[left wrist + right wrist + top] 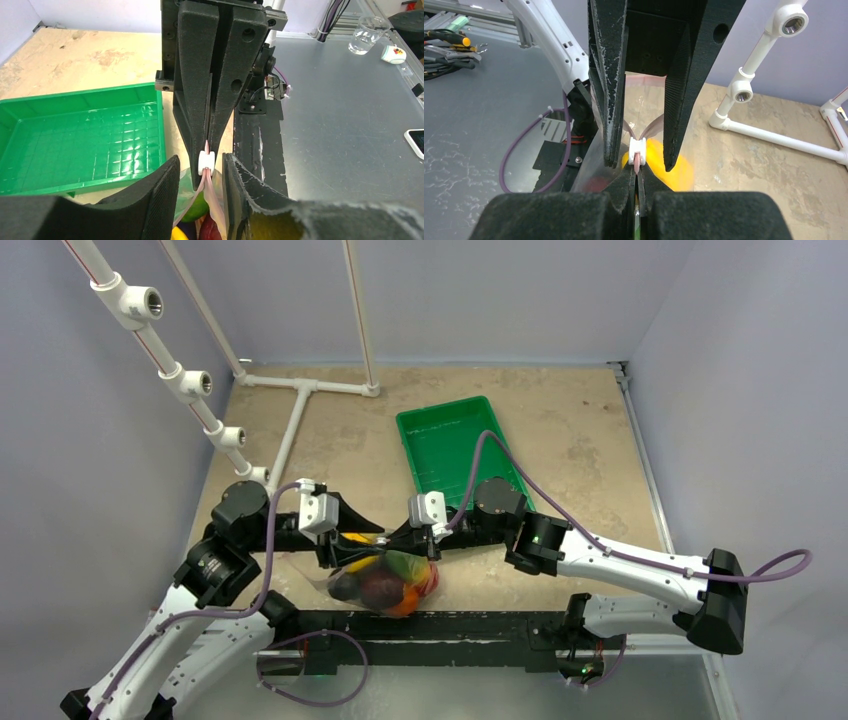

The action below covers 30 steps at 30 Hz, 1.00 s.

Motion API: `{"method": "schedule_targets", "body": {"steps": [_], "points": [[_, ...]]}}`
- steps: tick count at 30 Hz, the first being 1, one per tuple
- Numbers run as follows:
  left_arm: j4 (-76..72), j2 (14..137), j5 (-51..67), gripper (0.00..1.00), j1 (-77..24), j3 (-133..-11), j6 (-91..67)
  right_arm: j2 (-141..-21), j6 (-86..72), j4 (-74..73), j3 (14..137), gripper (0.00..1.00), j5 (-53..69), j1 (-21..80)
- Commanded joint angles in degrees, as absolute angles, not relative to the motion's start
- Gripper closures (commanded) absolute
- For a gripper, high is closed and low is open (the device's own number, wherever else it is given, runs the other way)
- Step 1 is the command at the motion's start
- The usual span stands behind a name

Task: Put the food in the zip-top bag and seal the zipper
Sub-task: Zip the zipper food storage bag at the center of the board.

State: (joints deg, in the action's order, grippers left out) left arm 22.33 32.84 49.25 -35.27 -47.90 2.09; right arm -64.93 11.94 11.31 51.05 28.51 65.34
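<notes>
You have the food (390, 585) in the zip-top bag (350, 568) by the green tray (450, 445); sealing is left: right gripper (636, 172) pinches the zipper (202, 184), left gripper (200, 159) gapes around its slider (637, 148).

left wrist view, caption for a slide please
Right end effector pinches the zipper at its white slider; open left end effector straddles the zip-top bag of food, green tray beside.
</notes>
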Motion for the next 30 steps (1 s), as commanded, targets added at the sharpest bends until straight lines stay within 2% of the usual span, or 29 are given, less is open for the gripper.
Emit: {"method": "schedule_targets", "body": {"steps": [1, 9, 24, 30], "points": [[21.3, 33.3, 49.7, 0.68, -35.1, -47.5, 1.1, -63.6, 11.4, 14.7, 50.6, 1.0, 28.9, 65.6], [21.5, 32.4, 50.2, 1.0, -35.1, -48.0, 0.9, -62.9, 10.7, 15.6, 49.6, 1.0, 28.3, 65.5], [26.7, 28.1, 43.1, 1.0, -35.1, -49.6, 0.4, -55.8, 1.3, 25.6, 43.6, 1.0, 7.9, 65.5], [27.1, 29.0, 41.8, 1.0, -35.0, -50.1, -1.4, -57.0, 2.3, 26.7, 43.6, 1.0, 10.3, 65.6]]}}
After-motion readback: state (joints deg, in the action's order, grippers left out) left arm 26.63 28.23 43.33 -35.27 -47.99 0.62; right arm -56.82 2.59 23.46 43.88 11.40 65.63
